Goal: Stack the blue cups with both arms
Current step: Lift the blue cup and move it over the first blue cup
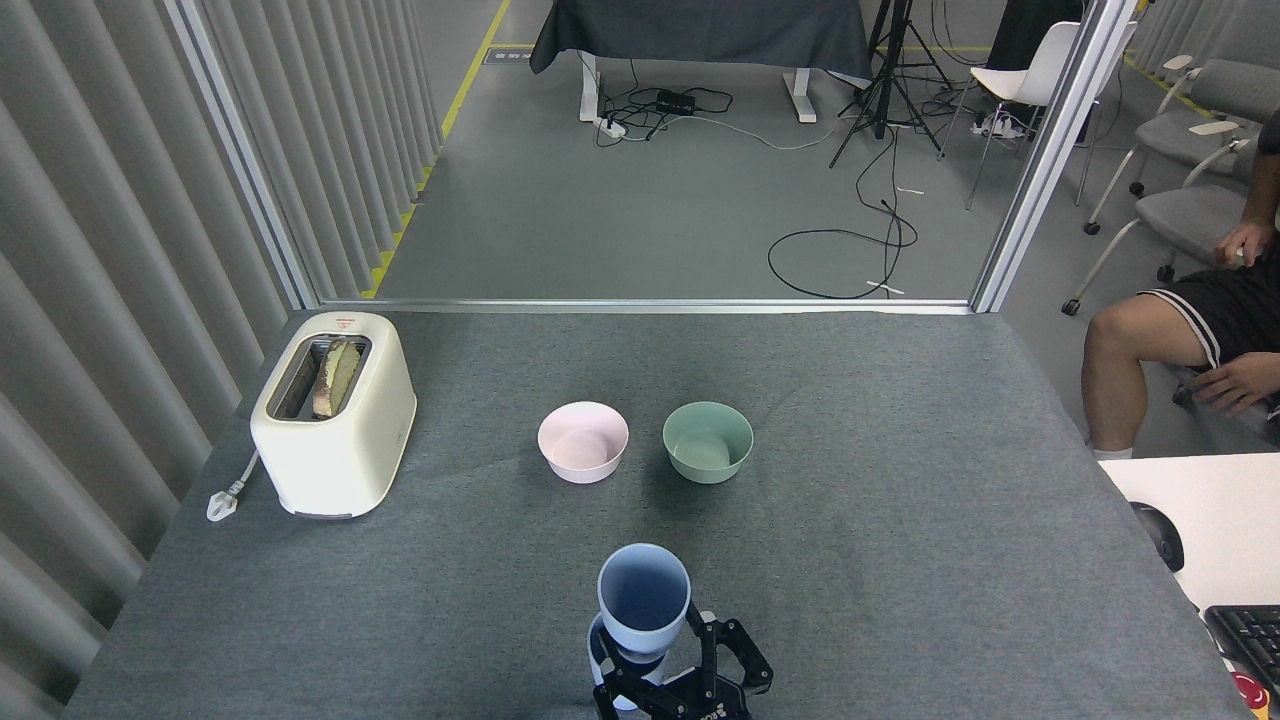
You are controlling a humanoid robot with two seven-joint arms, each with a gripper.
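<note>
Head view: right end effector [668,668] grips upper blue cup [643,600] near table's [900,560] front edge.

My right claw [672,668] is cut off at the bottom edge; the lower blue cup [598,650] is mostly hidden behind the upper blue cup [643,600].

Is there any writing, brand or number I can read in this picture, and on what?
Nothing reads clearly.
On the toaster: a small red mark near its top, too small to read.
On the right gripper, shut on the upper blue cup: white lettering, cut off by the picture's edge.
On the floor sign: blurred.
</note>
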